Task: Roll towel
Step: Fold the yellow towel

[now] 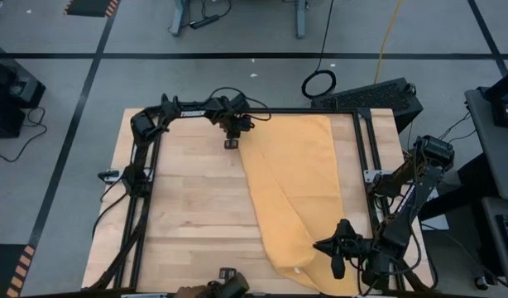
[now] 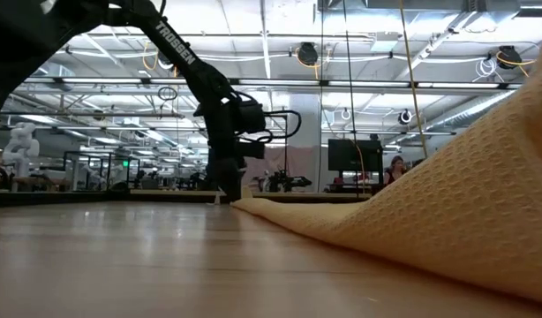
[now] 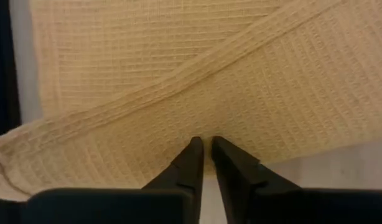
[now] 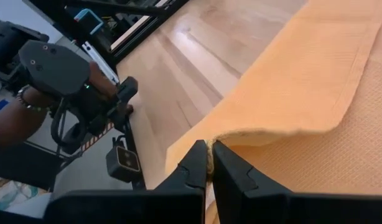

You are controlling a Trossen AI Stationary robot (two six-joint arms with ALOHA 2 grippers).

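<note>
- Mustard-yellow waffle-weave cloth, the towel (image 1: 297, 194), lay on the right half of the wooden table (image 1: 188, 223), running from the near edge to the far edge, its left side folded over in a diagonal crease.
- Near right corner: the right gripper (image 1: 337, 263) had its fingers closed on the towel's near edge (image 4: 265, 134), lifting it well off the wood, probably to form the first turn of the roll.
- Far edge, near its middle: the left gripper (image 1: 231, 141) moved close by the towel's far left corner (image 3: 197, 134) with narrowly shut fingers, not holding the cloth.
</note>
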